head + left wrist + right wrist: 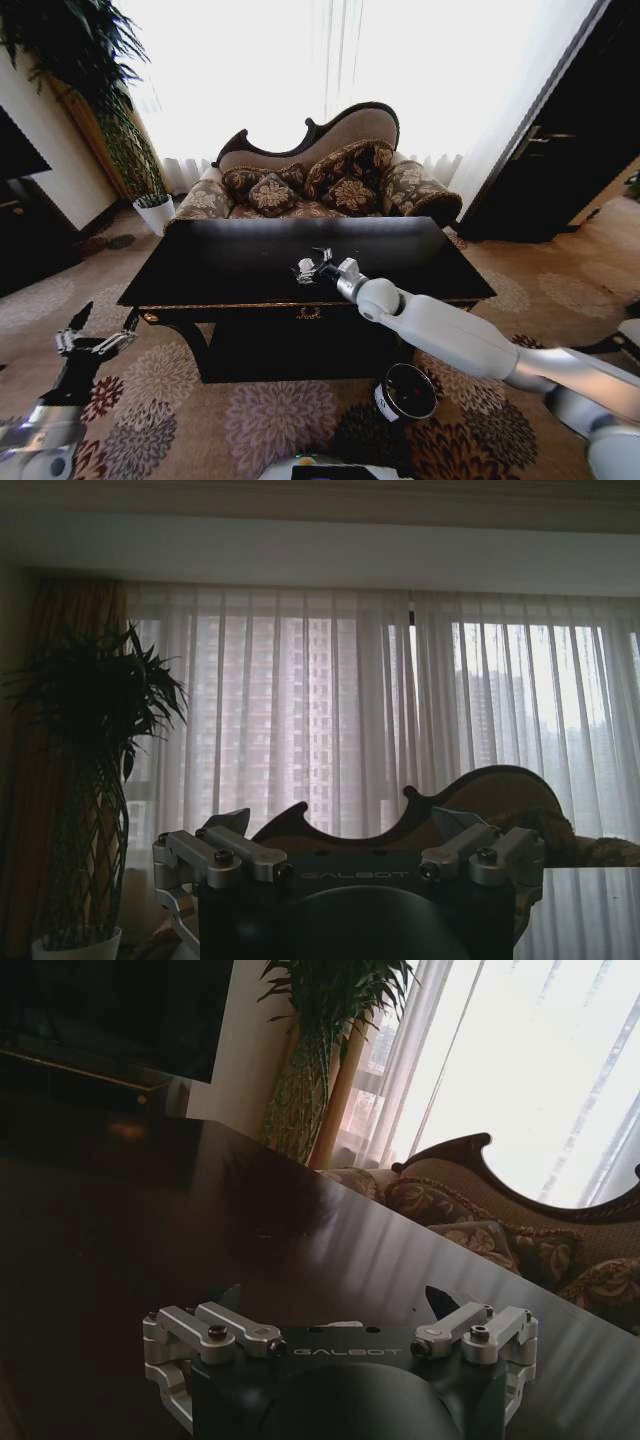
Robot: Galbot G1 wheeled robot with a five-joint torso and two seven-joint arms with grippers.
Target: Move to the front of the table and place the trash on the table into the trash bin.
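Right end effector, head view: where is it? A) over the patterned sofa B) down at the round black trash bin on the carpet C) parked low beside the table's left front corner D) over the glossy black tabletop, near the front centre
D: the right end effector is reached out over the glossy black table, by a small white item, while the round black trash bin sits on the carpet below the arm.

Right arm stretches over the glossy black table (200,262), its gripper (318,268) spread at mid-tabletop; left gripper (92,338) hangs open, low off the table's left corner.
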